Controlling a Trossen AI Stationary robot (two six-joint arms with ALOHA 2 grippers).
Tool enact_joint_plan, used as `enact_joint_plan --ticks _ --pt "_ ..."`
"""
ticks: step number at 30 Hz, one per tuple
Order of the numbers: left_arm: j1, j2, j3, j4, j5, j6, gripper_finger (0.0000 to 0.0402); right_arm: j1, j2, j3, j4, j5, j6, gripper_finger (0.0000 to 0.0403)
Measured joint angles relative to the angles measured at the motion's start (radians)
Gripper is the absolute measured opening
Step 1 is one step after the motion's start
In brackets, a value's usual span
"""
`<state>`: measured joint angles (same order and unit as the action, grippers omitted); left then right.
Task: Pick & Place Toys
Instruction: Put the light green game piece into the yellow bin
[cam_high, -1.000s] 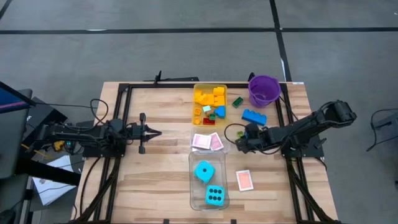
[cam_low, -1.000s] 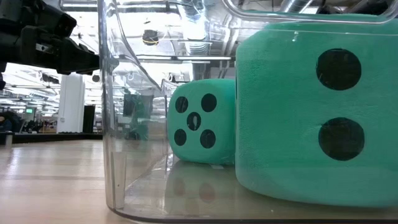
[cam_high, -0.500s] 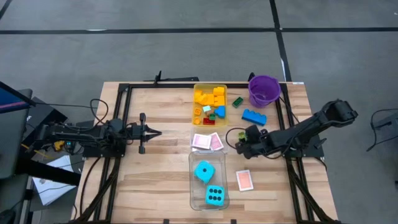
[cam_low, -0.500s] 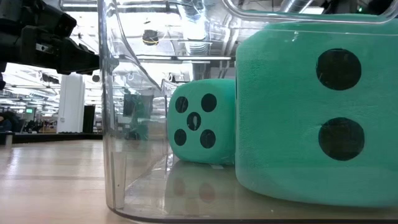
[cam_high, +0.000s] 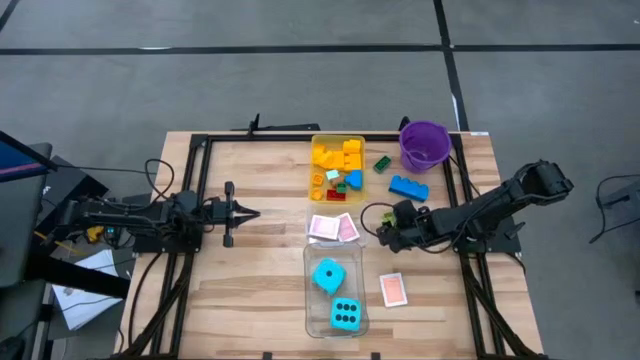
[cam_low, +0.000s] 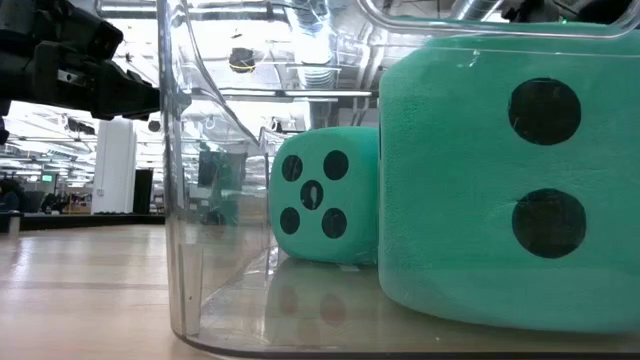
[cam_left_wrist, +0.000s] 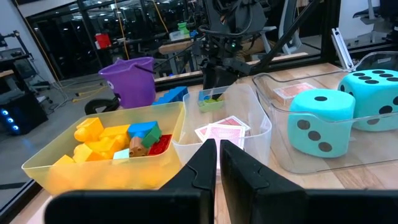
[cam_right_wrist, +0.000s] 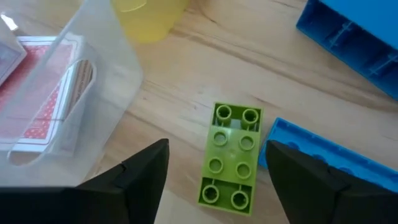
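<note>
Wooden table: my right hand released, straddling green brick; blue brick beside one finger risks getting nudged or pinched.

— How is the left arm posed?
— It is stretched flat along the table's left side, the left gripper closed.
— And the right?
— It is reached inward, low, the right gripper parted.

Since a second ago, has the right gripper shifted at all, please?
Barely: the right gripper hovers at the same spot beside the card tray.
</note>
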<state>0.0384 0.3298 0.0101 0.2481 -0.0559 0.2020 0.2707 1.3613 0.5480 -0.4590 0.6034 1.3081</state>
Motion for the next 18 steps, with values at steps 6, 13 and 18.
enact_joint_plan --ticks 6,13,18 --pt "0.000 0.000 0.000 0.000 0.000 0.000 0.0017 -0.007 0.043 0.001 0.031 -0.006 0.001 0.0260" --pt "0.000 0.000 0.000 0.000 0.000 0.000 0.0017 -0.037 0.130 0.001 0.051 -0.041 -0.014 0.0260" --pt "0.000 0.000 0.000 0.000 0.000 0.000 0.0017 -0.044 0.132 0.001 0.049 -0.049 -0.021 0.0260"
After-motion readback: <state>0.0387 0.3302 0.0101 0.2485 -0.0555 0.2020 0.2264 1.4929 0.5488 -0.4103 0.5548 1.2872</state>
